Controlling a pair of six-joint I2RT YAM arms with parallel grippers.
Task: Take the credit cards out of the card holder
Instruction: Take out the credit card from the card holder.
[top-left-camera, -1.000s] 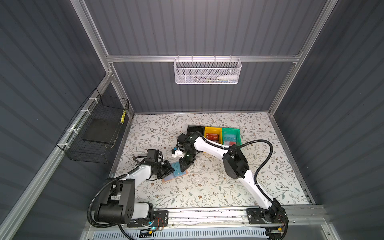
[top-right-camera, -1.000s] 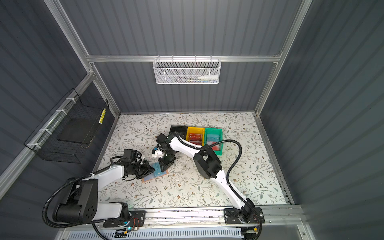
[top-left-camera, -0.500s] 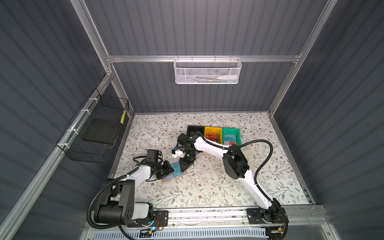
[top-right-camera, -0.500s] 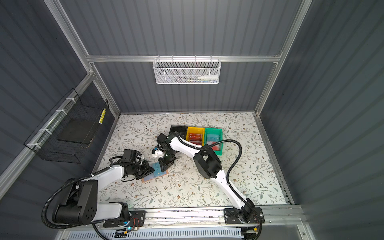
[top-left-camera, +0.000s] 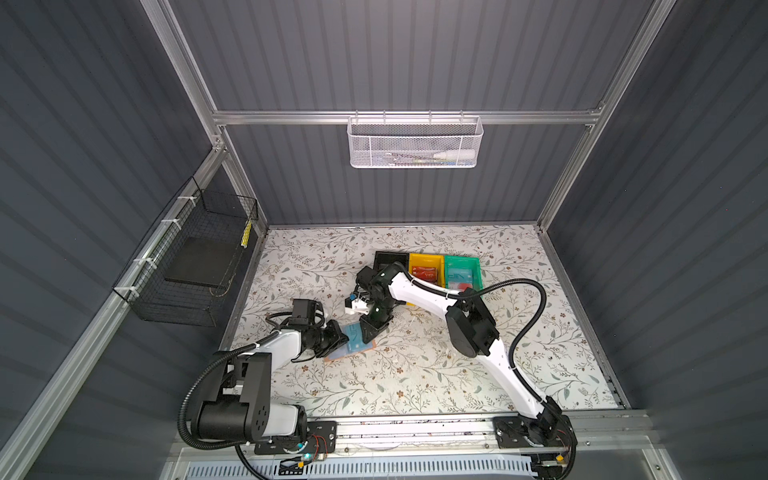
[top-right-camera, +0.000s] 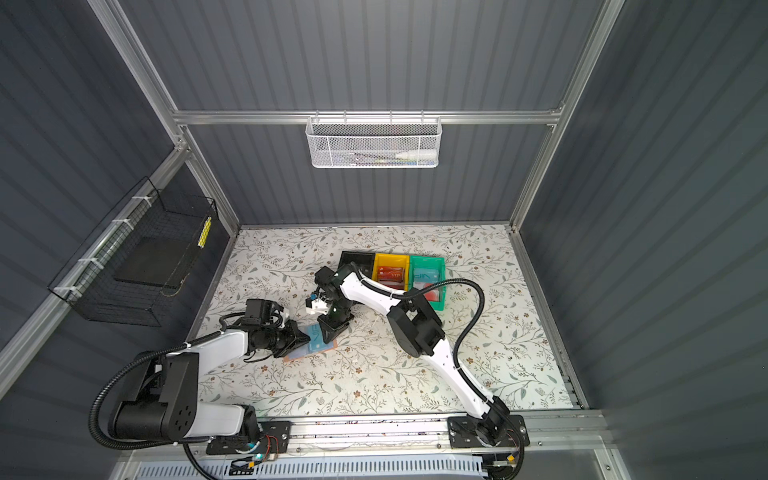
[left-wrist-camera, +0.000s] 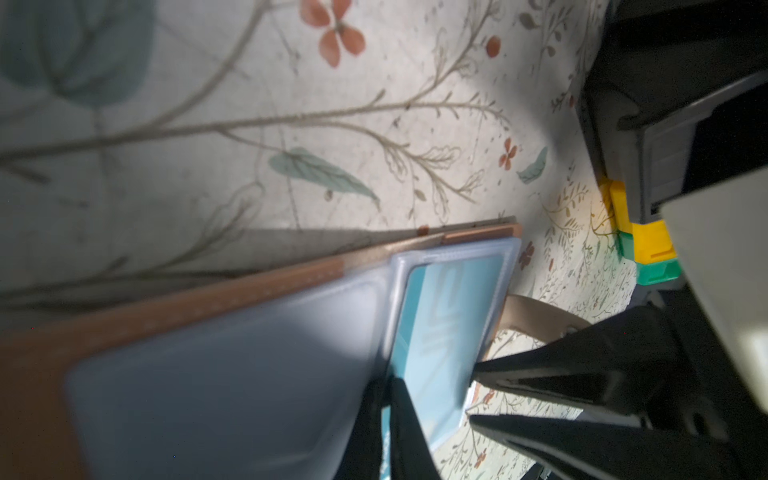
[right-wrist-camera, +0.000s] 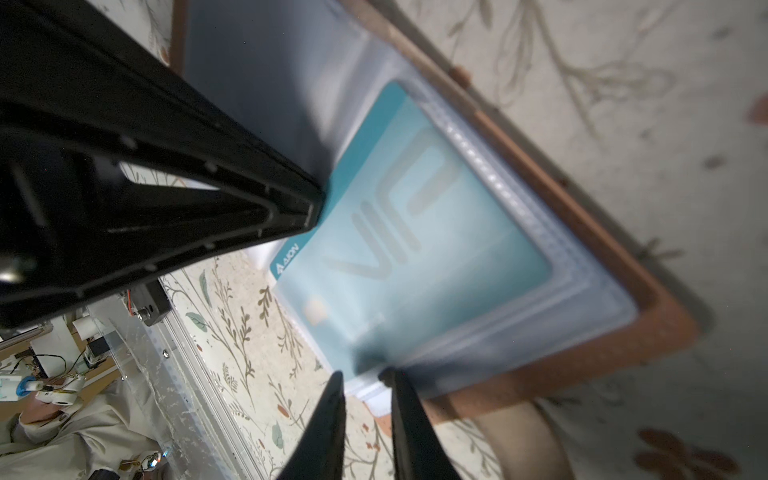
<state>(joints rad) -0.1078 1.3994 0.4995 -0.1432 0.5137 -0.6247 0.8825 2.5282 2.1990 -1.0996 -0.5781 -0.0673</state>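
The card holder (top-left-camera: 351, 345) lay open just in front of the bins (top-left-camera: 428, 270), which already held some cards. One teal card (right-wrist-camera: 399, 232) remained in its sleeve. The left gripper (top-left-camera: 338, 338) was pinched on the sleeve; the right gripper (right-wrist-camera: 363, 382) stood slightly parted at the sleeve's edge.

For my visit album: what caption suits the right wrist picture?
Two black tools close in on a teal VIP card peeking from its tan card holder.

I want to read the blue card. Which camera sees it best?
The right wrist view: the teal VIP card fills it, letters readable inside its sleeve. The left wrist view shows it slanted and blurry. In both top views it is tiny.
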